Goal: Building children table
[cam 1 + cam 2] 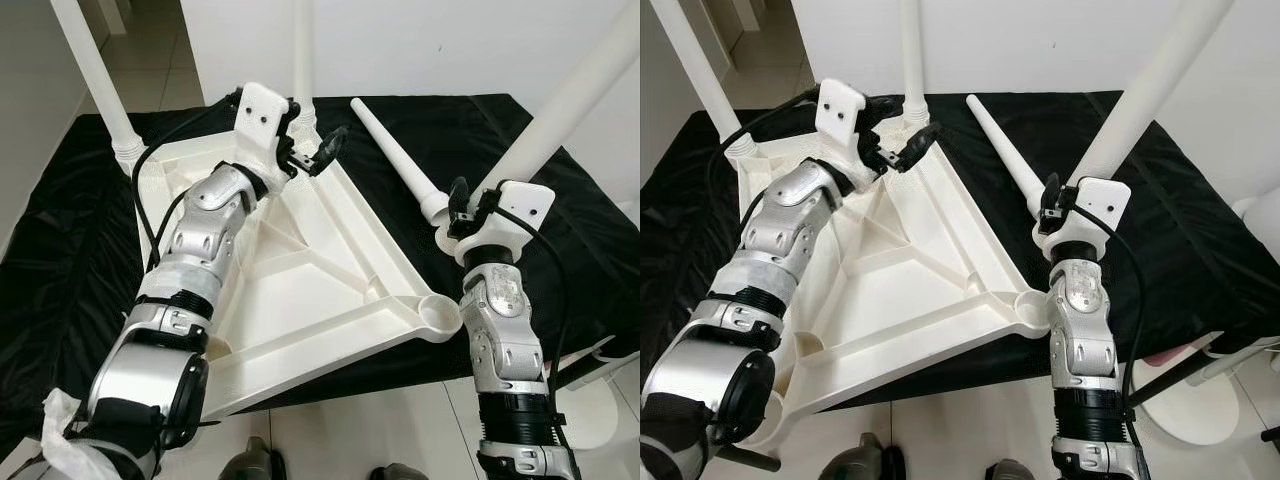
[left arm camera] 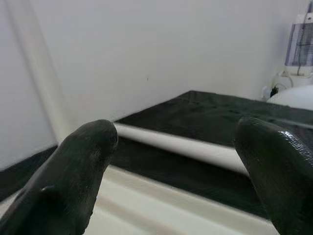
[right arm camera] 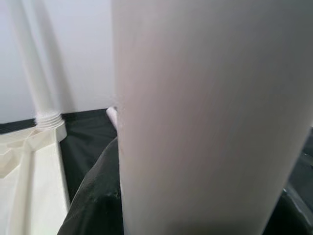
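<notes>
Left eye view: an upturned white tabletop (image 1: 300, 300) lies underside up on a black cloth (image 1: 60, 260), two legs already standing in its far corners.
Held leg (image 1: 565, 105): the right gripper (image 1: 462, 212) has its jaws clamped near the thick threaded end, the taper slanting up and away.
Spare leg (image 1: 395, 160): lies on the cloth just beside the tabletop's right edge.
Empty socket (image 1: 437, 315): the near right corner, just beside the right arm.
Left gripper (image 1: 325, 152): jaws apart and empty, hovering over the tabletop's far rim near the back leg (image 1: 303, 55).
Handling: hollow moulded plastic by the look, so probably light and stiff but smooth and prone to slip.
Where to hold: low by the thread for control; steady the tabletop by a rib, since it may slide on the cloth.
</notes>
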{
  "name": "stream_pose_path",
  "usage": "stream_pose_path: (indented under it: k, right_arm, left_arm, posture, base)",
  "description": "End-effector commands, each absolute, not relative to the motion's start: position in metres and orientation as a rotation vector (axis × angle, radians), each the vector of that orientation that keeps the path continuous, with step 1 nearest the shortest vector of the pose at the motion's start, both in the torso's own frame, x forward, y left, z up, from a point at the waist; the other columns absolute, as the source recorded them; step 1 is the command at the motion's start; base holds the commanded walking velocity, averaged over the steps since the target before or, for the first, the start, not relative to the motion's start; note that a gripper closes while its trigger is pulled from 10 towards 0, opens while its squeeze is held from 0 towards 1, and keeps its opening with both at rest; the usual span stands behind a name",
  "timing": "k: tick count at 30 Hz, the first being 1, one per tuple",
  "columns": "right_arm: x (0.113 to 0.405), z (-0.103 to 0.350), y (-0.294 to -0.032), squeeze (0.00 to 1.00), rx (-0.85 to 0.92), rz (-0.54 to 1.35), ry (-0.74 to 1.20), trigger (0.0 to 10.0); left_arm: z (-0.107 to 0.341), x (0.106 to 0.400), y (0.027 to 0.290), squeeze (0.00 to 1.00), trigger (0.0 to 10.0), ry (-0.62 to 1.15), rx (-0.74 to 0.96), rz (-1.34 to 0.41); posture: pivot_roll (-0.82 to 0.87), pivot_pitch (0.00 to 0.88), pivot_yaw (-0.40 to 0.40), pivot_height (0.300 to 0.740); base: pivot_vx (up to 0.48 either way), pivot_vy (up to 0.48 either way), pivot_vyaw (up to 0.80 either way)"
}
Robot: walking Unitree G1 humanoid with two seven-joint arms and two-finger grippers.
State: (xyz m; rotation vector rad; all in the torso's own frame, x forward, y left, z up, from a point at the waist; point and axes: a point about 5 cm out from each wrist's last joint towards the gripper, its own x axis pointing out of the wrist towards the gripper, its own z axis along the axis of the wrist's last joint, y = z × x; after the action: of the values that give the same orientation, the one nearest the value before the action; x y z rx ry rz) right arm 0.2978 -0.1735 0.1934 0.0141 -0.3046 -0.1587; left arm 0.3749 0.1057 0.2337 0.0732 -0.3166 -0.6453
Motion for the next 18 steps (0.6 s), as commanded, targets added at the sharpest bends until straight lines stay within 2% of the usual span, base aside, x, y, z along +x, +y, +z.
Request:
stream_pose_path:
  k: [1, 5, 13, 18]
  right_arm:
    - [0.296, 0.195, -0.174, 0.00, 0.006, -0.160, -0.307, 10.0]
    - [0.295, 0.193, -0.174, 0.00, -0.003, -0.159, -0.298, 10.0]
    - [0.296, 0.192, -0.173, 0.00, -0.008, -0.151, -0.287, 10.0]
    - [0.295, 0.191, -0.171, 0.00, -0.008, -0.146, -0.278, 10.0]
  left_arm:
    - [0.225, 0.372, 0.116, 0.00, 10.0, -0.296, 0.053, -0.643]
    - [0.211, 0.360, 0.132, 0.00, 10.0, -0.326, 0.044, -0.658]
    - [0.200, 0.341, 0.136, 0.00, 10.0, -0.383, 0.060, -0.707]
    - [0.186, 0.318, 0.139, 0.00, 10.0, -0.357, 0.046, -0.808]
  posture:
    - [-0.01, 0.000, 0.049, 0.740]
    - [-0.01, 0.000, 0.044, 0.740]
    - [0.00, 0.000, 0.034, 0.740]
    - [0.01, 0.000, 0.034, 0.740]
  base:
    - [0.000, 0.000, 0.00]
    - [0.000, 0.000, 0.00]
    - [0.000, 0.000, 0.00]
    - [0.000, 0.000, 0.00]
